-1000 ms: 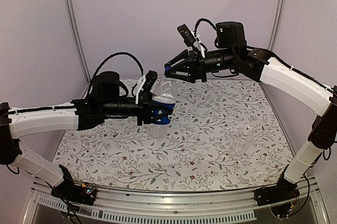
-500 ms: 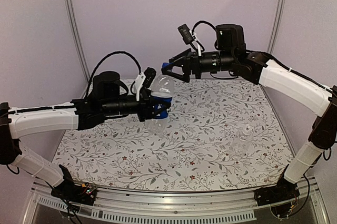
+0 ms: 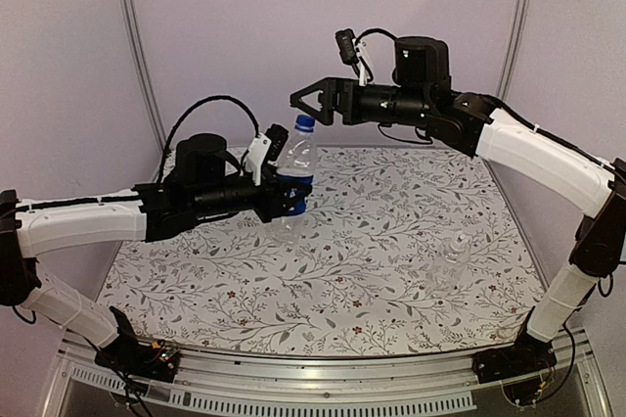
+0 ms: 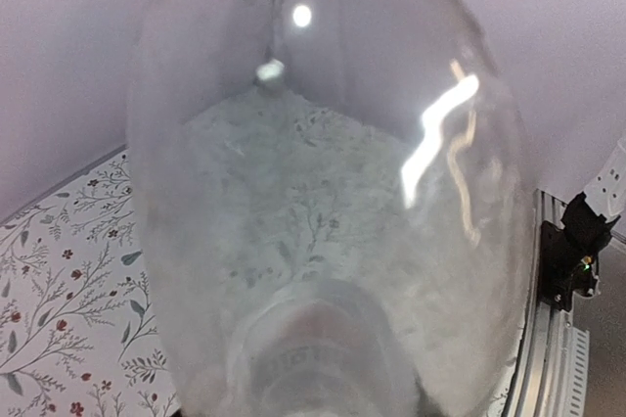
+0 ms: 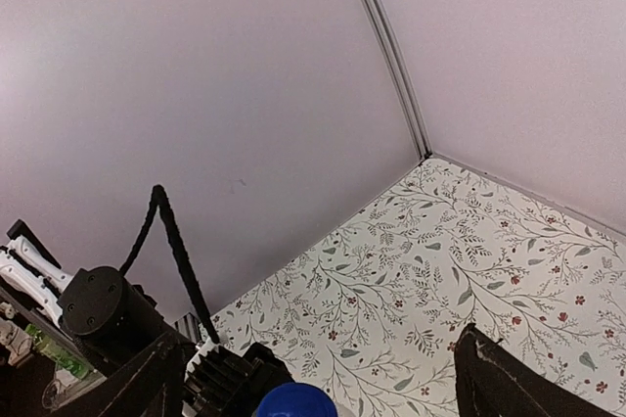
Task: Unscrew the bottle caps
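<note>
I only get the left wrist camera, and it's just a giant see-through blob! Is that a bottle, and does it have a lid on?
Observer: Yes, it's the blue-labelled bottle, and a blue cap sits on top.
Operator: Is the other claw grabbing the lid?
Observer: No. The right gripper is open, with its fingers just above the cap and not touching it.
Operator: Are there any more bottles?
Observer: One clear bottle is on the table, toward its right side, and nothing holds it.
</note>
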